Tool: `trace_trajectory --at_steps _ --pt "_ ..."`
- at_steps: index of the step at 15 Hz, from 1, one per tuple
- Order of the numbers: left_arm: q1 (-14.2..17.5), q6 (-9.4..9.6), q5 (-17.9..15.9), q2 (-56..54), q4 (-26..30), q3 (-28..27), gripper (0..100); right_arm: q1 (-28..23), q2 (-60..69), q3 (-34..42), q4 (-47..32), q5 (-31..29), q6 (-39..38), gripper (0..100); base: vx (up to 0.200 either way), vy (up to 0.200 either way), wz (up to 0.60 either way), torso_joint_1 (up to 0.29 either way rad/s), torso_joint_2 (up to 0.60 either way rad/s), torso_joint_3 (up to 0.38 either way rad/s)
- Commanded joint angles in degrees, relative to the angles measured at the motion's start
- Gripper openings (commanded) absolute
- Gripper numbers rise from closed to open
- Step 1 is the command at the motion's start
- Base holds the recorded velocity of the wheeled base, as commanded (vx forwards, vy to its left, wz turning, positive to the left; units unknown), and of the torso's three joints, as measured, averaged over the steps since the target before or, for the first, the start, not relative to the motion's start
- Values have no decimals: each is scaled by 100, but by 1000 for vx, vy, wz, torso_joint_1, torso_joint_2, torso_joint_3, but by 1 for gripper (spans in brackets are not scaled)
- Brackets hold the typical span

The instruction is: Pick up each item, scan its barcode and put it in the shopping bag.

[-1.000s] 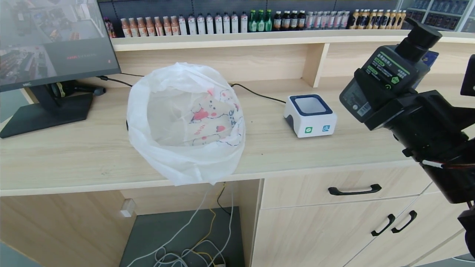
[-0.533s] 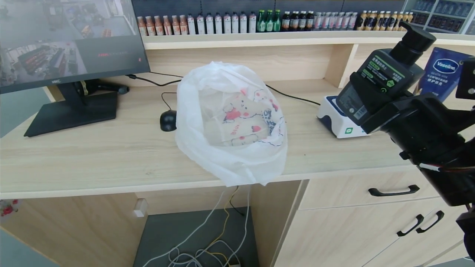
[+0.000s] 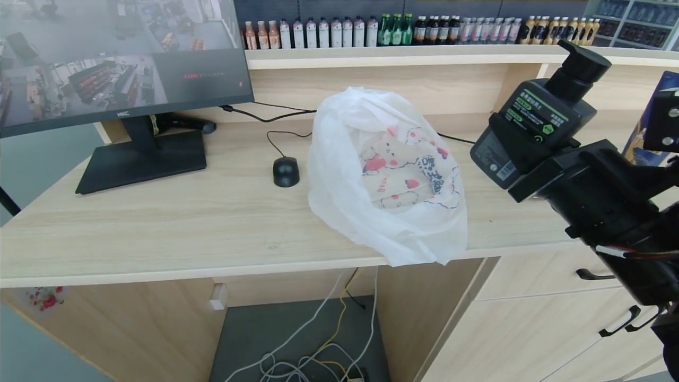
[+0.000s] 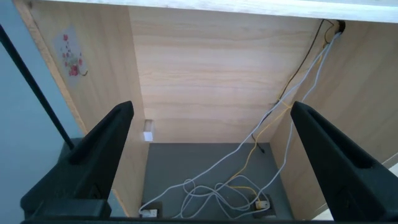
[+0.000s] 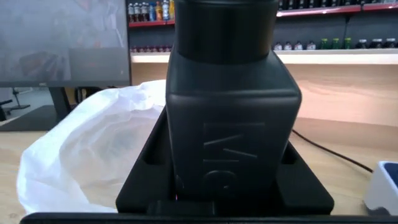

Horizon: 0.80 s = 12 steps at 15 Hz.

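One black pump bottle [image 3: 530,124] sits clamped in my right gripper [image 3: 549,178], right of frame; white shopping bag [image 3: 387,175] stands frame centre on the counter [image 3: 159,223]; my left gripper [image 4: 211,158] is spread wide.

There is one bag [image 3: 339,175] on one desk [image 3: 159,223], and a cartoon print shows on it. There is one pump bottle [image 3: 530,132], one monitor [image 3: 116,58], one mouse [image 3: 286,172], one scanner [image 5: 382,186] and one blue pack [image 3: 639,146]. Three drawer handles [image 3: 589,275] show, and one flower sticker [image 3: 40,297]. The shelf bottles [image 3: 419,29] stand in one row, too small to count surely. Several cables [image 3: 318,355] lie tangled below.
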<state>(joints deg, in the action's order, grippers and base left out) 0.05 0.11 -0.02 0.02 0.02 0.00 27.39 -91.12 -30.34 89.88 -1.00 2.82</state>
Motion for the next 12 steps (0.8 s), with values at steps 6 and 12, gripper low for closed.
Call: trace_trajectory --at_steps 6,12 --pt "4 -20 2 -2 6 0 100 205 218 406 12 21 35 0 0 0 0 0 0 0" --pt "4 -11 2 -2 6 0 100 987 288 -139 -674 -586 290 0 0 0 0 0 0 0"
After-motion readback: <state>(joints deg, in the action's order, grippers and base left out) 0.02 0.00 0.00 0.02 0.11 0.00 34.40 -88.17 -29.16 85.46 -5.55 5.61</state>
